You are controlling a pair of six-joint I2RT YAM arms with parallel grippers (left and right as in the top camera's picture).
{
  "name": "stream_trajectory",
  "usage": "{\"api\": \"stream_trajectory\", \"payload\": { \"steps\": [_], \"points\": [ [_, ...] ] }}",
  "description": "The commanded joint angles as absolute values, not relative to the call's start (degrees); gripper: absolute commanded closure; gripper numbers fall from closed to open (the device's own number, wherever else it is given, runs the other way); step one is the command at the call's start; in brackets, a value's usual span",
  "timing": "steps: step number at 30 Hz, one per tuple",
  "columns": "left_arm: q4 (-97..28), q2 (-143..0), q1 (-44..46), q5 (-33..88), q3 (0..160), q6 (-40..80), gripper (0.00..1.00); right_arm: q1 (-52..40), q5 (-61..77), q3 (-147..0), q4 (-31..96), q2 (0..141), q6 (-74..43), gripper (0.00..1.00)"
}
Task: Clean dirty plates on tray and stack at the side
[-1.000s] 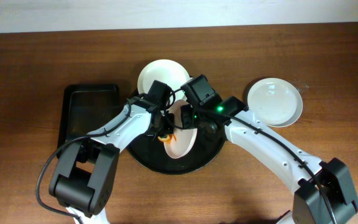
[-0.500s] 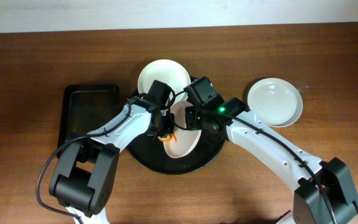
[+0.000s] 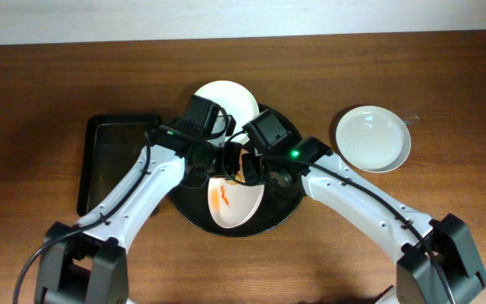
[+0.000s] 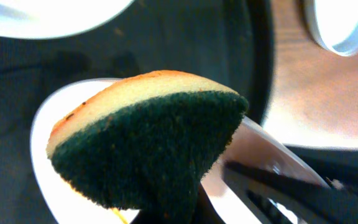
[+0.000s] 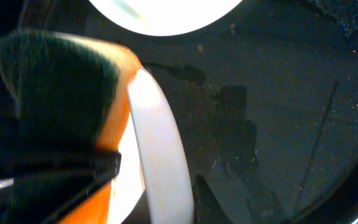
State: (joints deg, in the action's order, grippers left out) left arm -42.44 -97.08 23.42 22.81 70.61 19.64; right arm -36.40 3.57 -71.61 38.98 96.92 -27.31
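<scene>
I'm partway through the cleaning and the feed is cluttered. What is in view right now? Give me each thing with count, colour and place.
table: one, brown wood, under everything
round tray: one, black, centre of the table
rectangular tray: one, black, left of the round tray
plates: three, white; one orange-smeared, tilted up inside the round tray; one at that tray's far edge, no smear visible; one on the table to the right, no smear visible
sponge: one, yellow with a dark green scouring face, above the smeared plate
left gripper: one, black, shut on the sponge
right gripper: one, black, shut on the smeared plate's rim
</scene>
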Motion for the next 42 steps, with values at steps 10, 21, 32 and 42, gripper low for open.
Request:
{"api": "stream_trajectory", "payload": {
  "steps": [10,21,32,42],
  "points": [
    [-44.7,-97.0,18.5,34.5,70.5,15.7,1.0,-30.6,-1.2,-75.0,38.5,97.1,-22.7,0.96],
    [-26.9,-97.1,20.4,37.2,58.8,24.6,1.0,-31.0,-0.7,-75.2,38.1,97.1,-21.0,0.96],
    [-13.8,-97.1,28.6,27.4,51.0,27.9,1.0,-31.0,-0.7,-75.2,37.9,97.1,-21.5,0.96],
    [-1.8,-97.1,31.3,21.0,43.9,31.5,1.0,-31.0,1.5,-76.4,37.5,97.1,-21.5,0.96]
  ]
}}
